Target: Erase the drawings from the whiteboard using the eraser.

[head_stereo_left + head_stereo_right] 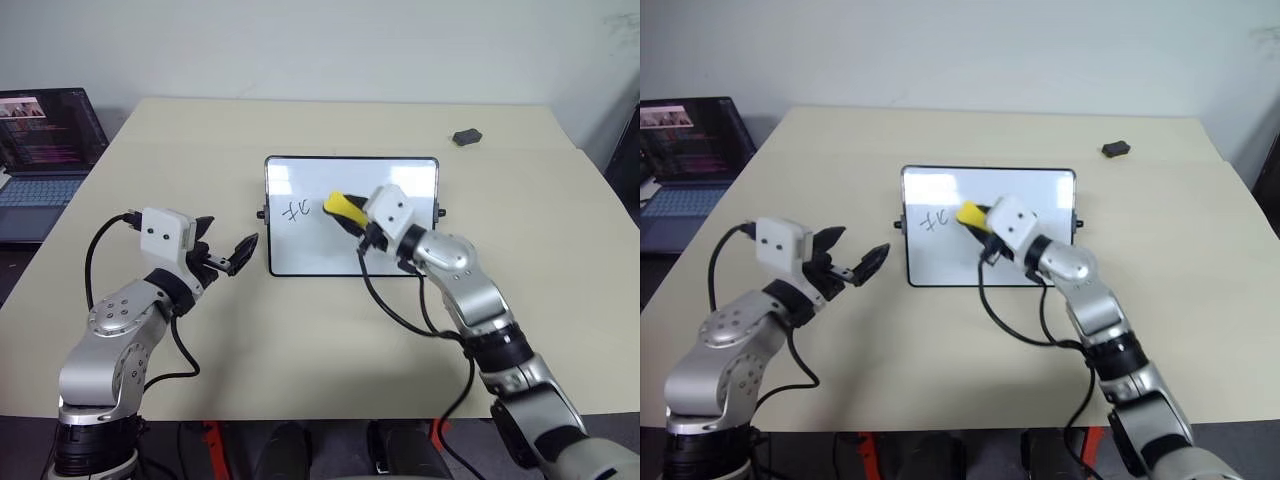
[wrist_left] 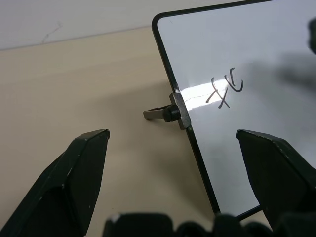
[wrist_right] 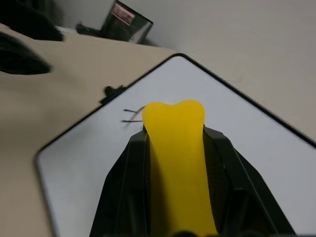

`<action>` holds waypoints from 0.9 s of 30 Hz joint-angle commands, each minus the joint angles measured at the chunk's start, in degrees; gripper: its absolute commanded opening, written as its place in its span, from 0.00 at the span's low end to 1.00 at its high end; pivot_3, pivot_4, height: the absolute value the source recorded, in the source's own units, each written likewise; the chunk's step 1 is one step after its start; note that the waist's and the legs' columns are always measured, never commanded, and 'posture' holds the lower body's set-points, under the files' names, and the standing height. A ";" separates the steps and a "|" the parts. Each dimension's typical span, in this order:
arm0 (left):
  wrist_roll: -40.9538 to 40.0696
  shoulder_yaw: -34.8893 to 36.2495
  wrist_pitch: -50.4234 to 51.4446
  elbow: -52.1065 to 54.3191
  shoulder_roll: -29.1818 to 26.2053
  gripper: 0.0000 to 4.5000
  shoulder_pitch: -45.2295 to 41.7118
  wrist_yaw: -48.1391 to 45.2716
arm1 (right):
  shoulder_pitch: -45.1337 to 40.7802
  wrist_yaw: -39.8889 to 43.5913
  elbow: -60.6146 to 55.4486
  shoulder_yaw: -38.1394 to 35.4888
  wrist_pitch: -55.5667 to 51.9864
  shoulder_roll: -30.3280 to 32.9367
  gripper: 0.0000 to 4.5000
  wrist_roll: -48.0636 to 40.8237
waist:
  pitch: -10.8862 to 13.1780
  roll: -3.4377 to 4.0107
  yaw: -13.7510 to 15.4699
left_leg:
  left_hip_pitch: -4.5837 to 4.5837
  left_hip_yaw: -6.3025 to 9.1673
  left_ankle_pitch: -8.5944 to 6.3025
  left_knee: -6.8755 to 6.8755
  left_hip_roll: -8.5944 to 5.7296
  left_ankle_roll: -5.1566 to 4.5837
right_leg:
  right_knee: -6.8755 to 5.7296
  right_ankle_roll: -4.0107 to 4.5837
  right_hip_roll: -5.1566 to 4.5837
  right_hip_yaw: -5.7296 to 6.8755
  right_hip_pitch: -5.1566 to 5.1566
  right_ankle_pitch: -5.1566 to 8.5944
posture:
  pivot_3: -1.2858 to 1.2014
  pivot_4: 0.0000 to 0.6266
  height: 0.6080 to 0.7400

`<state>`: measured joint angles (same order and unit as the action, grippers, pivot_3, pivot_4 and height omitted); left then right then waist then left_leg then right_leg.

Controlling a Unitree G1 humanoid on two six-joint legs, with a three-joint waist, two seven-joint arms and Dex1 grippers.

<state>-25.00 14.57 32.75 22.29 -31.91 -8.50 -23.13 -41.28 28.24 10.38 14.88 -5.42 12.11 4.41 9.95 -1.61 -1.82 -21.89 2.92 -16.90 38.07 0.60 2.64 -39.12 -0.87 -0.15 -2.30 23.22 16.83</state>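
Observation:
The whiteboard (image 1: 400,180) stands on the table's middle, black-framed with a small knob on each short side. Black drawings (image 1: 297,210) remain on its left part; in the left wrist view the drawings (image 2: 224,91) sit beside the left knob. My right gripper (image 1: 352,216) is shut on the yellow eraser (image 1: 343,207), held at the board's middle just right of the strokes. The squeezed eraser (image 3: 175,163) sticks out between both fingers in the right wrist view. My left gripper (image 1: 226,252) is open, just off the board's left edge.
An open laptop (image 1: 45,150) stands at the table's far left edge. A small dark grey lump (image 1: 466,136) lies at the back right. Beige table (image 1: 300,350) stretches in front of the board.

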 commanded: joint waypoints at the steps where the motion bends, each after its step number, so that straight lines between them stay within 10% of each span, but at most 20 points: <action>1: 0.86 1.46 -1.38 1.26 -1.01 1.00 0.18 -0.27 | -4.95 -4.47 6.69 -0.20 2.41 -1.64 0.24 3.25 | 0.00 0.00 0.00 | -0.01 0.01 0.00 0.00 0.00 0.01 | 0.00 0.00 0.00 0.01 0.00 0.00 | 0.52 0.24 1.00; 27: 2.04 0.67 -2.94 -0.78 -0.45 1.00 -0.77 -1.45 | -8.98 0.67 20.90 6.98 8.04 -10.19 0.24 8.38 | -0.19 -0.13 -0.10 | 0.25 0.02 0.03 0.15 -0.02 0.04 | -0.69 0.02 -0.01 -0.01 -0.01 -0.01 | 0.52 0.24 1.00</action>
<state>-23.38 14.63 30.89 20.76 -32.22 -8.57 -24.44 -48.75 30.54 33.25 24.51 0.29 1.85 13.97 9.77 -1.74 -1.92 -21.64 2.96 -16.85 38.24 0.58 2.71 -39.87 -0.86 -0.15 -2.29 23.22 16.82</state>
